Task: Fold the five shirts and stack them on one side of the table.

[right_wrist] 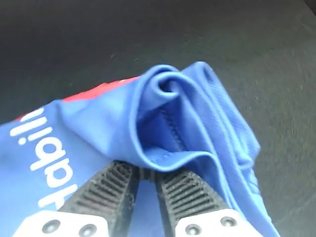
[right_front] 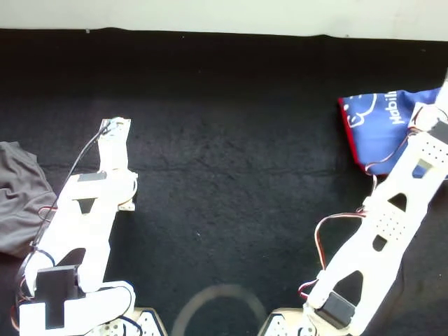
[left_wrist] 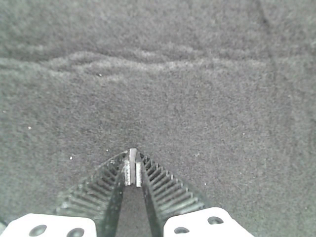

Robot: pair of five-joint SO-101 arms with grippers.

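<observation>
gray shirt (right_front: 17, 196): crumpled at the left table edge, to the left of and nearer than the left gripper; apart from it.
left gripper (left_wrist: 132, 169): fingers pressed together on nothing, over bare black table (right_front: 231, 175).
blue shirt (right_front: 378, 129): bunched at far right, red trim, long axis roughly left-right.
right gripper (right_wrist: 146, 174): fingers narrow, pinching a folded edge of the blue shirt right at the tips.
nearer arm: right for blue, left for gray.
writing: white lettering on blue shirt; not read off.
</observation>
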